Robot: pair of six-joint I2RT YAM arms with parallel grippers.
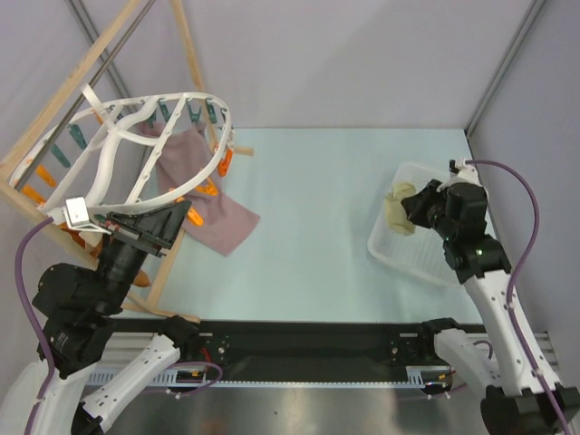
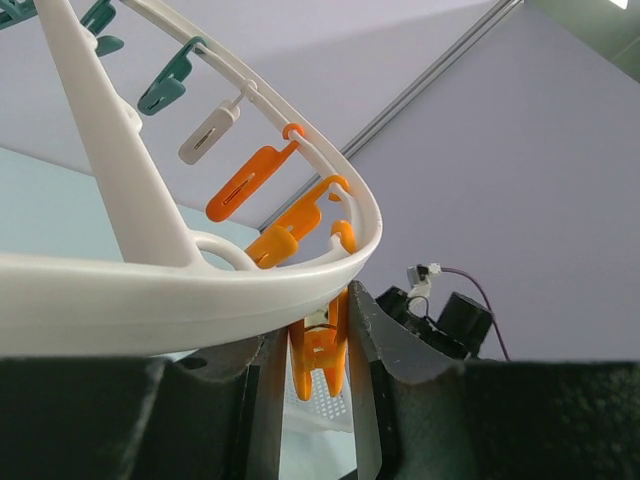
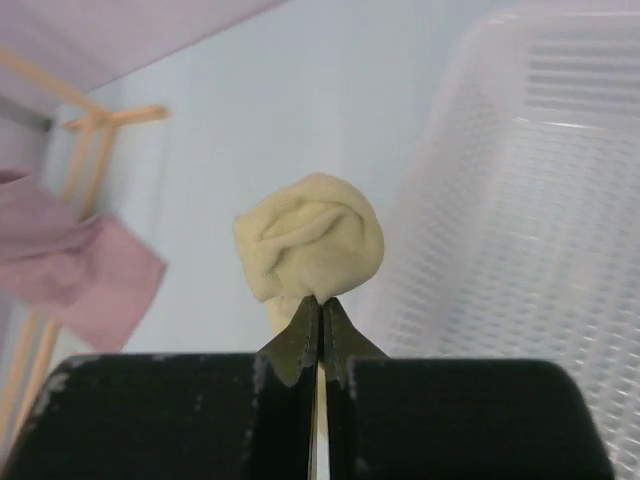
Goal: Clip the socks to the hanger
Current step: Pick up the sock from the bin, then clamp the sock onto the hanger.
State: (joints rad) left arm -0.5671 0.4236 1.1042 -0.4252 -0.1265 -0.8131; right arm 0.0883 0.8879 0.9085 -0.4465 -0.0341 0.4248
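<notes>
Sock [image 3: 310, 245] is hanging bunched from the right pincer [image 3: 318, 328], whose tips are pressing together on just its edge, at the basket [image 3: 560, 200] and well apart from the hanger [image 2: 150, 290]. Left pincer [image 2: 318, 320] is squeezing an orange peg [image 2: 318, 365] on the hanger's rim. That thin pinch is probably risking the sock slipping free in transit.

no readable text, labels, brands or numbers visible in any view.

The left tool [image 2: 318, 330] pinches an orange peg [image 2: 318, 372] beneath the white hanger [image 2: 200, 290].
</notes>
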